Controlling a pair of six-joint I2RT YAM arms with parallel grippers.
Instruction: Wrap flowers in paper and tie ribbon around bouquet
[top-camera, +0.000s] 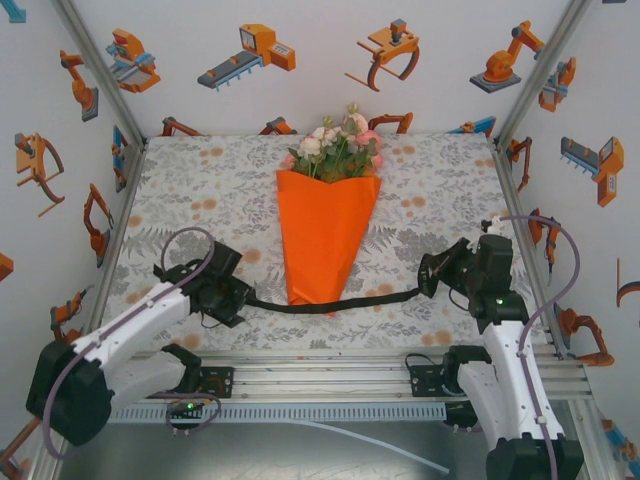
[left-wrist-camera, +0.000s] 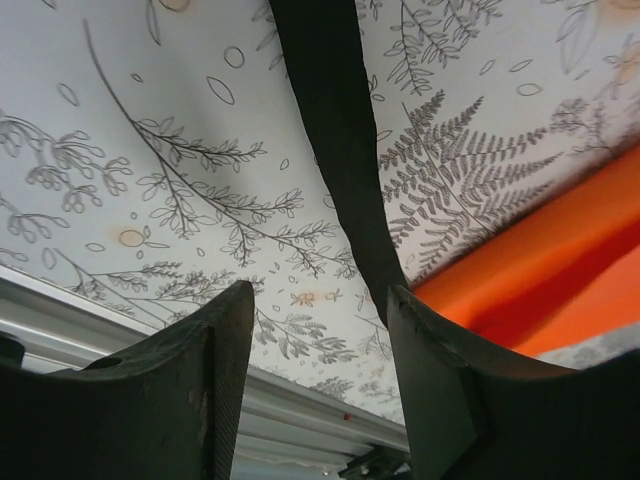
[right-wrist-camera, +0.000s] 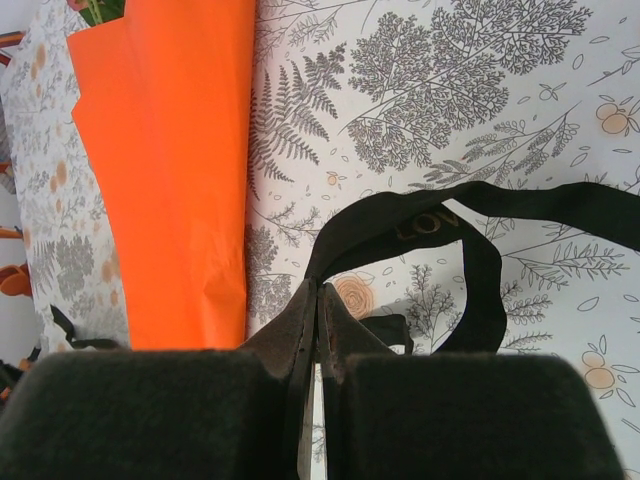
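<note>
Starting nearest my side of the top view, I see the metal rail (top-camera: 330, 375) where both arms are bolted, and just beyond it the two grippers low over the printed tablecloth (top-camera: 200, 200). The left gripper (top-camera: 240, 297) sits at the near left, its jaws pointing toward the centre. On its wrist camera the left gripper (left-wrist-camera: 320, 300) stands apart, with a clear gap of tablecloth between the two dark fingers (left-wrist-camera: 215, 350). The ribbon (left-wrist-camera: 330, 130) runs down the picture toward that gap and ends beside the tip of the finger on the picture's right. I cannot tell whether it touches that finger, and nothing is pinched.

The right gripper (top-camera: 432, 272) sits at the near right. On its wrist camera the right gripper (right-wrist-camera: 318, 300) is pressed together on the black ribbon (right-wrist-camera: 400, 215), which rises from the jaws in a loose loop with faint lettering on it.

Between the two grippers the ribbon (top-camera: 330, 303) lies in a shallow curve across the cloth, crossing at the narrow tip of the bouquet (top-camera: 328, 200). I cannot tell whether it passes over or under that tip.

Farther out, the orange paper (top-camera: 325, 235) forms a flat cone, widening away from me in the middle of the table. At its wide rim the flowers (top-camera: 338, 145), pink and white with green leaves, spill toward the back wall.
</note>
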